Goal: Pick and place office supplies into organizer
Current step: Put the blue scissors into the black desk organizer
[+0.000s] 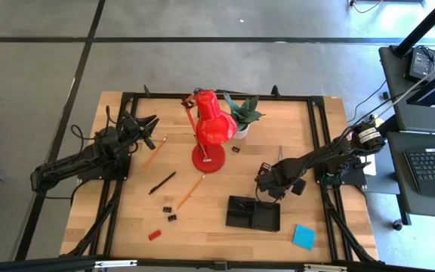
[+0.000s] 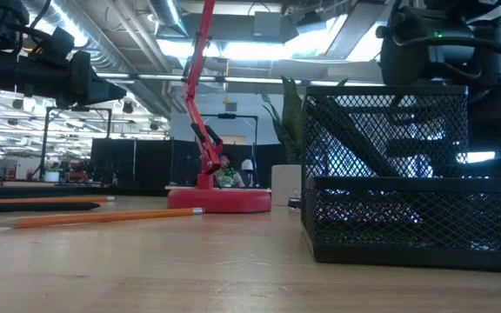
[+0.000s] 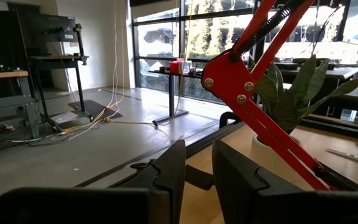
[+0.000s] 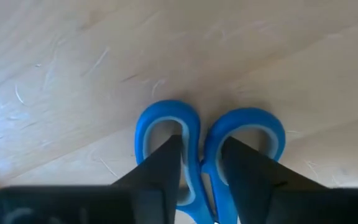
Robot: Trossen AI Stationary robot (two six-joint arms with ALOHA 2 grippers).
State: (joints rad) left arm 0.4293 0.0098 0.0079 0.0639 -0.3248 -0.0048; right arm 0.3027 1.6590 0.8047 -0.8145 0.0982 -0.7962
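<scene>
Blue-handled scissors (image 4: 210, 149) lay flat on the wooden table (image 1: 127, 219), their two finger loops side by side. The right gripper (image 4: 201, 168) was down over them, one dark finger in each loop's area and the narrow strip where the loops meet lying between the fingers. The fingers stood at a narrow gap; whether they were pressing on the handles could not be told.

From above, the right gripper (image 1: 266, 181) sat at the table's right side, just behind the black mesh organizer (image 1: 253, 214), which stood near the front edge. A blue square note pad (image 1: 303, 236) lay to the right of the organizer, near the front right corner.

Toward the middle of the table, two orange pencils (image 1: 191, 190) and a black pen (image 1: 162, 182) lay apart from one another. Tiny black clips (image 1: 169, 212) and a small red block (image 1: 155, 234) lay nearer the front left.

A red desk lamp (image 1: 210, 132) stood at the centre rear, with a small green potted plant (image 1: 242, 113) just beside it.

The left gripper (image 1: 143, 125) was held at the rear left, off the table surface, its fingers (image 3: 169, 180) set at a narrow gap with nothing between them.
</scene>
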